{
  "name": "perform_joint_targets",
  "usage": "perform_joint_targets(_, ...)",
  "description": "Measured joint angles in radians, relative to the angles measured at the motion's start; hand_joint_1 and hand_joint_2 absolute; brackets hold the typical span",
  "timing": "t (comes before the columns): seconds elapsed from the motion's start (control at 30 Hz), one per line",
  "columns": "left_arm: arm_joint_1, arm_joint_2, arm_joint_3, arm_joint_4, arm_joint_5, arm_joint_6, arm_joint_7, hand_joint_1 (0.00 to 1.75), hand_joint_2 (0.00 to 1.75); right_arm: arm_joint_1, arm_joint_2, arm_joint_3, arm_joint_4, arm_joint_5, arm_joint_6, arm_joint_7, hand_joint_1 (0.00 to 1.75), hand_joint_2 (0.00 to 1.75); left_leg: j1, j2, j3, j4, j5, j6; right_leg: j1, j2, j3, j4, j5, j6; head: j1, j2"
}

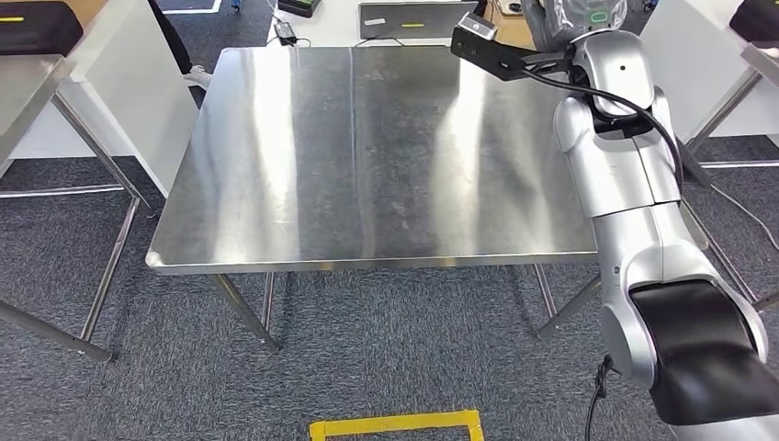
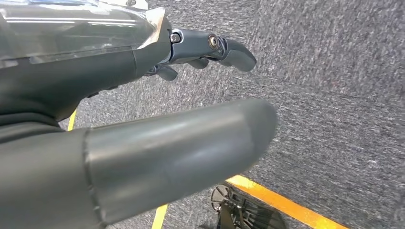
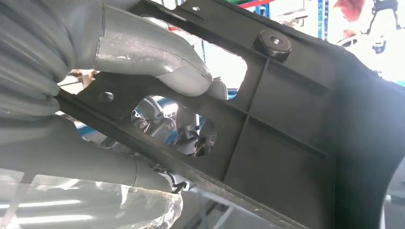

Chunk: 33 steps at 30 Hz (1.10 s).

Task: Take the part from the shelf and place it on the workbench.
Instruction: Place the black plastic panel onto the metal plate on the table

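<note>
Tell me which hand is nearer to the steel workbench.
Right. The right hand grips the black part above the workbench's far right corner. The left hand hangs low over the grey carpet, beside a yellow floor line.

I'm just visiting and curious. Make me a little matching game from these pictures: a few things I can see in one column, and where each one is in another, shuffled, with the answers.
Things:
1. black part
2. workbench
3. yellow tape
4. left hand

Places or states:
A. on the grey carpet in front of the bench
B. held in the right hand
C. holding nothing, above the carpet
D. bare steel top, ahead of the robot

Pairs: 1-B, 2-D, 3-A, 4-C
</note>
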<state>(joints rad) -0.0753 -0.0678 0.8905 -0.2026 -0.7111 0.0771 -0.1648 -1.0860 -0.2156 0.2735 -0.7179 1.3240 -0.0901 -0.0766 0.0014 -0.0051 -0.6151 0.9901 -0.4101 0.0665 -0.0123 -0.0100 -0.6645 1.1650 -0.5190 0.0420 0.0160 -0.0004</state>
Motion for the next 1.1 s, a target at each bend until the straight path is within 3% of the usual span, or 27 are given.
perform_joint_targets(0.07, -0.002, -0.001, 0.000, 0.000, -0.002, 0.000, 0.002, 0.00, 0.00, 0.000, -0.004, 0.001, 0.010, 0.000, -0.001, 0.000, 1.75, 1.75, 0.004, -0.007, 0.001, 0.001, -0.002, -0.002, -0.005, 0.007, -0.062, 0.115, -0.034, 0.004, 0.000, 0.000)
perform_joint_targets(0.1, -0.002, -0.001, 0.001, 0.000, -0.002, 0.000, 0.003, 0.00, 0.00, 0.000, -0.005, 0.001, 0.014, 0.000, -0.001, -0.001, 1.75, 1.75, 0.006, -0.012, 0.002, 0.002, -0.004, -0.005, -0.010, 0.008, -0.071, 0.123, -0.029, 0.014, 0.000, 0.000)
perform_joint_targets(0.13, -0.002, -0.002, 0.001, 0.000, -0.002, -0.001, 0.003, 0.00, 0.00, 0.000, -0.005, 0.002, 0.018, -0.001, -0.001, -0.003, 1.75, 1.75, 0.010, -0.015, 0.004, 0.005, -0.007, -0.011, -0.016, 0.008, -0.057, 0.087, -0.008, 0.027, 0.000, 0.000)
perform_joint_targets(0.2, -0.001, 0.000, 0.003, 0.000, -0.002, -0.004, 0.004, 0.00, 0.00, -0.003, -0.005, 0.002, 0.025, -0.003, -0.002, -0.010, 1.75, 1.75, 0.017, -0.023, 0.005, 0.019, -0.020, -0.030, -0.028, 0.009, 0.007, -0.050, 0.051, 0.057, 0.001, 0.000)
perform_joint_targets(0.23, -0.002, 0.002, 0.004, 0.000, -0.002, -0.006, 0.004, 0.00, 0.00, -0.005, -0.005, 0.003, 0.030, -0.004, -0.003, -0.013, 1.75, 1.75, 0.018, -0.026, 0.002, 0.028, -0.027, -0.040, -0.031, 0.012, 0.034, -0.103, 0.069, 0.061, 0.002, 0.000)
perform_joint_targets(0.3, -0.002, 0.006, 0.006, 0.000, -0.001, -0.007, 0.004, 0.00, 0.00, -0.005, -0.005, 0.004, 0.040, -0.005, -0.005, -0.017, 1.75, 1.75, 0.017, -0.032, -0.003, 0.037, -0.035, -0.055, -0.030, 0.017, 0.052, -0.137, 0.074, 0.048, 0.002, 0.000)
perform_joint_targets(0.4, 0.001, 0.005, 0.008, 0.000, -0.001, -0.008, 0.004, 0.00, 0.00, -0.005, -0.003, 0.004, 0.049, -0.007, -0.009, -0.022, 1.75, 1.75, 0.022, -0.028, -0.008, 0.044, -0.043, -0.063, -0.031, 0.017, 0.057, -0.135, 0.070, 0.022, 0.001, 0.000)
perform_joint_targets(0.43, 0.001, 0.005, 0.008, 0.000, -0.001, -0.009, 0.004, 0.00, 0.00, -0.007, -0.002, 0.003, 0.050, -0.009, -0.010, -0.024, 1.75, 1.75, 0.023, -0.021, -0.021, 0.071, -0.056, -0.066, -0.032, 0.016, 0.061, -0.135, 0.067, 0.014, 0.001, 0.000)
perform_joint_targets(0.47, 0.000, 0.005, 0.008, 0.000, -0.001, -0.009, 0.004, 0.00, 0.00, -0.009, -0.001, 0.003, 0.051, -0.010, -0.011, -0.026, 1.75, 1.75, 0.024, -0.013, -0.044, 0.117, -0.075, -0.069, -0.032, 0.016, 0.066, -0.136, 0.063, 0.007, 0.000, 0.000)
perform_joint_targets(0.53, 0.000, 0.005, 0.008, 0.000, -0.001, -0.010, 0.004, 0.00, 0.00, -0.011, 0.001, 0.003, 0.055, -0.013, -0.012, -0.029, 1.75, 1.75, 0.024, -0.001, -0.121, 0.256, -0.119, -0.072, -0.026, 0.015, 0.076, -0.135, 0.055, -0.007, 0.000, 0.000)
perform_joint_targets(0.6, 0.000, 0.005, 0.008, 0.000, -0.001, -0.010, 0.004, 0.00, 0.00, -0.011, 0.004, 0.004, 0.063, -0.014, -0.013, -0.031, 1.75, 1.75, 0.023, 0.002, -0.179, 0.329, -0.119, -0.068, -0.020, 0.014, 0.086, -0.135, 0.046, -0.017, 0.000, 0.000)
perform_joint_targets(0.63, 0.001, 0.005, 0.008, 0.000, 0.000, -0.010, 0.004, 0.00, 0.00, -0.011, 0.005, 0.004, 0.066, -0.015, -0.013, -0.031, 1.75, 1.75, 0.022, 0.002, -0.182, 0.309, -0.091, -0.063, -0.017, 0.014, 0.093, -0.136, 0.041, -0.020, 0.000, 0.000)
perform_joint_targets(0.7, 0.000, 0.006, 0.009, 0.000, 0.002, -0.010, 0.005, 0.00, 0.00, -0.013, 0.007, 0.005, 0.072, -0.016, -0.016, -0.032, 1.75, 1.75, 0.016, 0.003, -0.136, 0.183, -0.010, -0.045, -0.013, 0.014, 0.108, -0.136, 0.028, -0.019, 0.001, 0.000)
perform_joint_targets(0.77, -0.001, 0.007, 0.010, 0.000, 0.004, -0.010, 0.005, 0.00, 0.00, -0.018, 0.009, 0.005, 0.077, -0.018, -0.020, -0.032, 1.75, 1.75, 0.006, 0.007, -0.085, 0.078, 0.026, -0.031, -0.006, 0.014, 0.115, -0.138, 0.018, -0.013, 0.001, 0.000)
perform_joint_targets(0.9, -0.002, 0.008, 0.015, 0.001, 0.008, -0.010, 0.006, 0.00, 0.00, -0.020, 0.010, 0.005, 0.084, -0.020, -0.027, -0.032, 1.75, 1.75, -0.005, 0.006, -0.068, 0.048, 0.014, -0.026, -0.004, 0.011, 0.118, -0.149, 0.014, 0.003, 0.001, 0.000)
perform_joint_targets(1.1, -0.002, 0.007, 0.017, 0.001, 0.008, -0.011, 0.006, 0.00, 0.00, -0.020, 0.011, 0.005, 0.085, -0.020, -0.028, -0.034, 1.75, 1.75, -0.003, 0.003, -0.054, 0.032, 0.018, -0.029, -0.001, 0.009, 0.128, -0.156, 0.017, 0.009, 0.000, 0.000)
